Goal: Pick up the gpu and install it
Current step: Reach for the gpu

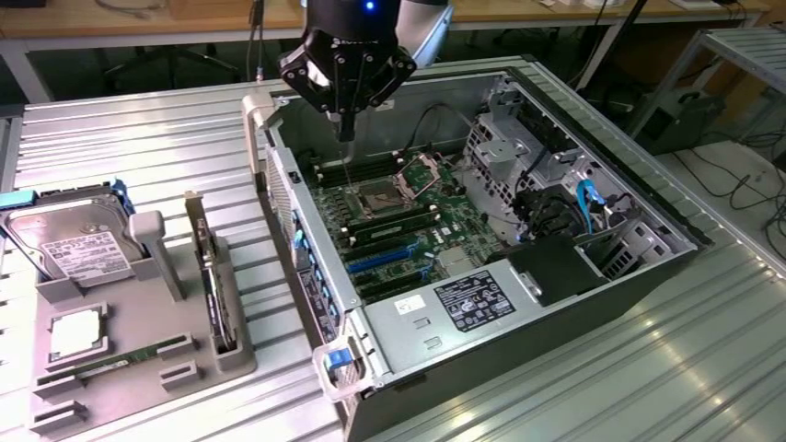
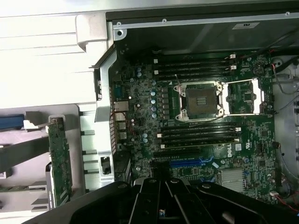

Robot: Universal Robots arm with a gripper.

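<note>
The gpu (image 1: pixel 212 287) is a thin dark card standing on edge in a slot of the grey holder tray (image 1: pixel 227 361), at the exterior view's left, outside the computer. Its silvery bracket end points away from the table's front. In the wrist view the gpu (image 2: pixel 60 161) shows as a narrow green board beside the case wall. My gripper (image 1: pixel 346 132) hangs shut and empty above the open case, over the motherboard's (image 1: pixel 424 241) far left corner, well apart from the gpu. Its dark fingers (image 2: pixel 161 193) come together over the board near the memory slots (image 2: pixel 189 164).
The open computer case (image 1: pixel 647 267) lies on its side on the ribbed metal table (image 1: pixel 147 138). Inside are an open processor socket (image 2: pixel 202 100), memory slots, a drive cage and cables (image 1: pixel 587 207). The tray also holds a hard drive (image 1: pixel 76 249), a processor chip (image 1: pixel 76 331) and a memory stick (image 1: pixel 121 360).
</note>
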